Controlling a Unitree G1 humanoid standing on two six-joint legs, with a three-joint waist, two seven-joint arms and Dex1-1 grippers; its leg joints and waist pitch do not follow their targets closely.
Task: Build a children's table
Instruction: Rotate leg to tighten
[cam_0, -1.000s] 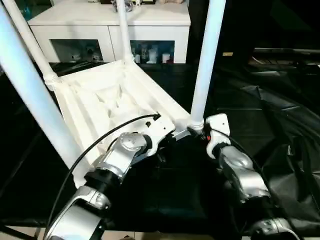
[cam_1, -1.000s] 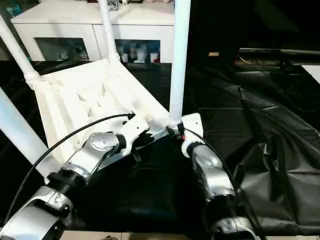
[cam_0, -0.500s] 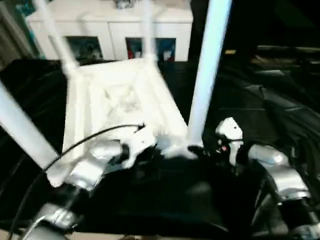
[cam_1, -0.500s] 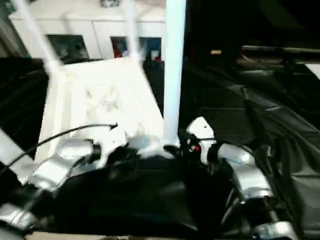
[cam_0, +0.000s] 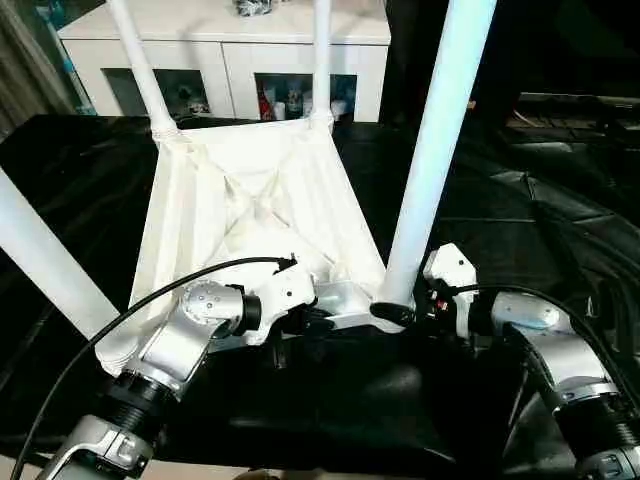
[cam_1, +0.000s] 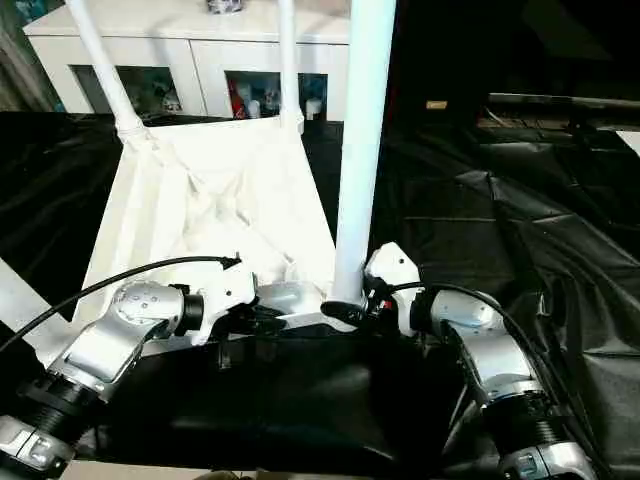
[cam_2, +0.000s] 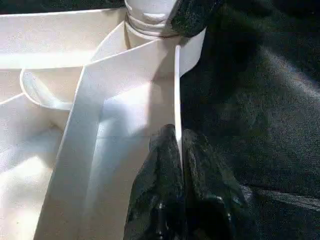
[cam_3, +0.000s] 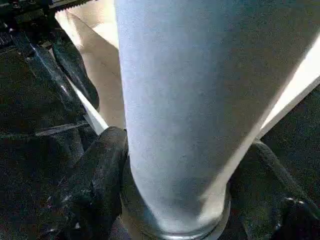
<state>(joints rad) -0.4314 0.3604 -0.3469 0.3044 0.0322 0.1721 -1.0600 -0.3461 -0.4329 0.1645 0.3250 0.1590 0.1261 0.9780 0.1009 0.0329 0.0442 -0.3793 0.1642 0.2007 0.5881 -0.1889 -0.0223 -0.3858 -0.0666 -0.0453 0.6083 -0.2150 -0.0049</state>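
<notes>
Children's table (cam_0: 215, 215), upturned on black sheeting (cam_0: 560, 220), four legs up, white cabinet (cam_0: 225, 45) at its 12 o'clock. Left gripper (cam_2: 179, 150) pinches the near rim wall of the top. Right gripper (cam_3: 175, 200) clasps the base of the near right leg (cam_0: 425, 170), at the top's 5 o'clock corner.

Forearms: rounded silver metal shells, ribbed dark collars at the near ends.
Left forearm (cam_0: 170, 345): round silver disc with small screws on its joint cap; thin black cable (cam_0: 130, 310) arching above it to the white wrist housing (cam_0: 290, 285).
Right forearm (cam_0: 545, 345): white wrist block (cam_0: 448, 268), small red mark beside it, black cable looping over.
Fingers (cam_2: 167, 200): black, glossy, rubbery.
</notes>
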